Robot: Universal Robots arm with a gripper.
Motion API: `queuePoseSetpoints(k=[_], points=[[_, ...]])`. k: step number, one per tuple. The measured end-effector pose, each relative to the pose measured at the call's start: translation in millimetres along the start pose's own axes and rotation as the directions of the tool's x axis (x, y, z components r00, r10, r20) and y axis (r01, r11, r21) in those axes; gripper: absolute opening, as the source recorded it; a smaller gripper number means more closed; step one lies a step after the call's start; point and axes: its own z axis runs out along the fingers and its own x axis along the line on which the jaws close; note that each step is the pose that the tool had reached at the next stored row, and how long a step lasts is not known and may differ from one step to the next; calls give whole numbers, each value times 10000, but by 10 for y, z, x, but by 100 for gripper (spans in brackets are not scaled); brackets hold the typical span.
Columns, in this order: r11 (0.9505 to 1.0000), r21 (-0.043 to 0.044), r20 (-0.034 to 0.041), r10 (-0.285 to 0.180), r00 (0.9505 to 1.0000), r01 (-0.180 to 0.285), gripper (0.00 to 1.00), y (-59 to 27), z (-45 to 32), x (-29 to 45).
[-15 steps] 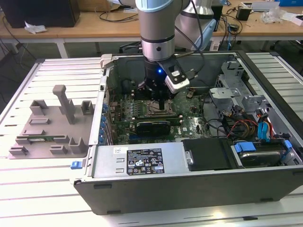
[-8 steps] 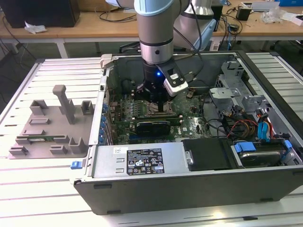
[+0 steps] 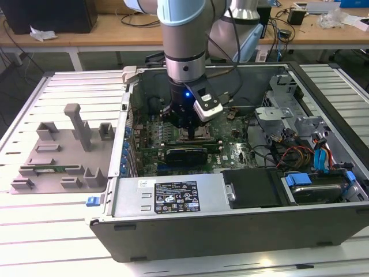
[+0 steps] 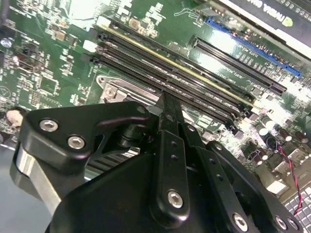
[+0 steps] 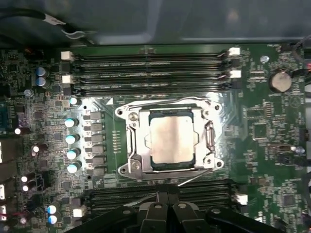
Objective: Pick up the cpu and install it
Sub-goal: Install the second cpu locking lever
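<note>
gripper (image 5: 165, 195) fingers pinched together, holding nothing, parked right over the memory slots (image 5: 150, 73) | cpu (image 5: 171, 143) already sitting in the socket frame (image 5: 135, 145) on the motherboard (image 5: 272, 145) | grey fixture tray (image 3: 57, 156) off at the exterior view's left

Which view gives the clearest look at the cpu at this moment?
The first wrist view: the cpu lies flat inside the socket frame, its silver top plate fully visible. In the exterior view the gripper covers that spot; the second wrist view looks at memory slots instead.

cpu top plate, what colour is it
Silver-grey metal with a thin pale rim; the cpu shows best in the first wrist view, inside the socket frame.
</note>
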Motion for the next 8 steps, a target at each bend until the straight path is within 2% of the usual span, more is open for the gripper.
queuePoseSetpoints(k=[4, 5, 6, 7, 8], points=[[10000, -22, -2, 1, 10000, -1, 11, -1, 10, 18], [10000, -23, -62, -10, 10000, 10, 11, -1, 17, 19], [10000, -17, -224, -58, 9997, 58, 11, -1, 23, 19], [10000, -11, -354, -64, 9994, 63, 11, 0, 24, 18], [10000, -8, -366, -62, 9993, 62, 11, -1, 23, 18]])
